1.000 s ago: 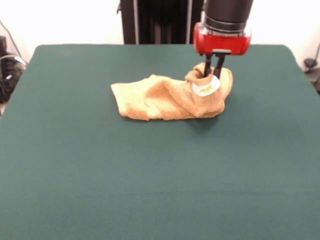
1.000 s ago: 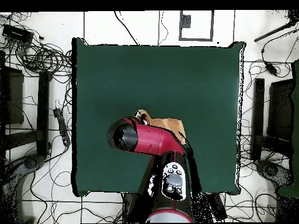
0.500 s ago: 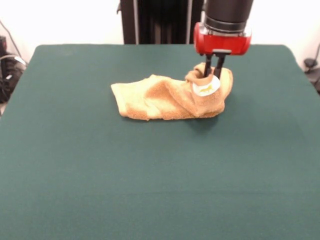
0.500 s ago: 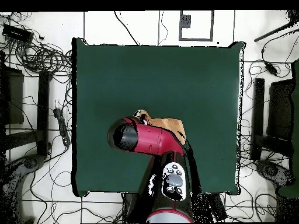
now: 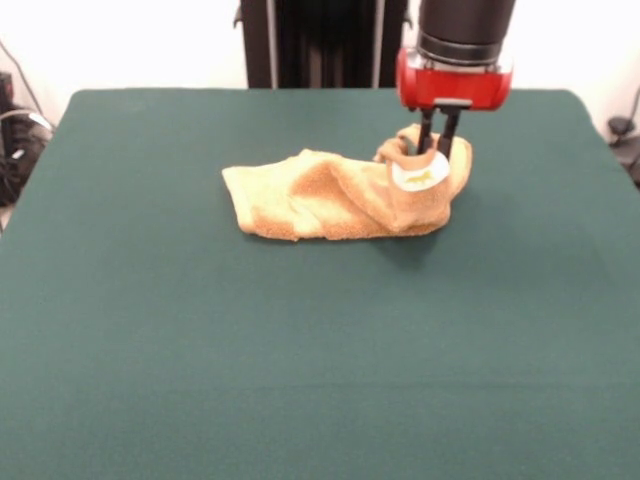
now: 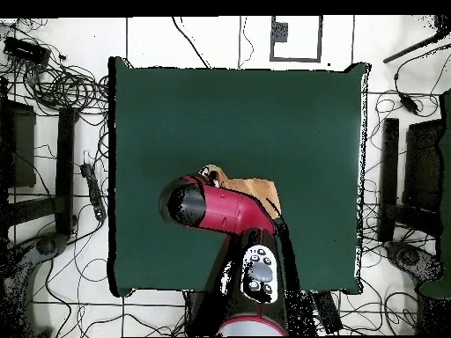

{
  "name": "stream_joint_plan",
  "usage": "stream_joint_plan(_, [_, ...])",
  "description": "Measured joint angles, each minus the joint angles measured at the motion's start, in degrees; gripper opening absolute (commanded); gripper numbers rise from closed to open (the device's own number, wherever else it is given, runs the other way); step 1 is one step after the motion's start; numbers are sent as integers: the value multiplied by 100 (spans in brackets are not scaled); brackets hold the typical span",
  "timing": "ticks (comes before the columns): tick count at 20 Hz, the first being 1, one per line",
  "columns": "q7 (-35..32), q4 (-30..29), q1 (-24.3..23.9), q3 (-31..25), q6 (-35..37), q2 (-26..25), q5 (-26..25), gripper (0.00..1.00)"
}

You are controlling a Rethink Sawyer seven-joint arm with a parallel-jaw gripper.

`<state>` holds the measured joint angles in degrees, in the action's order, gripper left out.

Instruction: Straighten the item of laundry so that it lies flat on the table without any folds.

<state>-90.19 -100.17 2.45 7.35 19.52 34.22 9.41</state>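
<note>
A golden-orange towel (image 5: 330,195) lies crumpled and folded on the dark green table (image 5: 300,350), toward the far right of the middle. Its right end is bunched and raised, with a small white tag (image 5: 420,173) showing there. My gripper (image 5: 436,150) comes down from above onto that raised end and is shut on the towel, its two black fingers close together. In the overhead view the red arm (image 6: 211,207) covers most of the towel (image 6: 255,188), and the gripper itself is hidden under the arm.
The green table (image 6: 238,114) stretches wide on all sides of the towel. Cables and stands (image 6: 62,88) lie on the floor around the table, off its edges.
The gripper has shifted slightly right in the front view, drawing the towel's raised end and its tag along. The rest of the towel has stayed put.
</note>
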Motion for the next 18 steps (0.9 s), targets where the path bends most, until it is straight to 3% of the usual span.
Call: stream_joint_plan(18, [0,-51,227,-4,1,142,319,0])
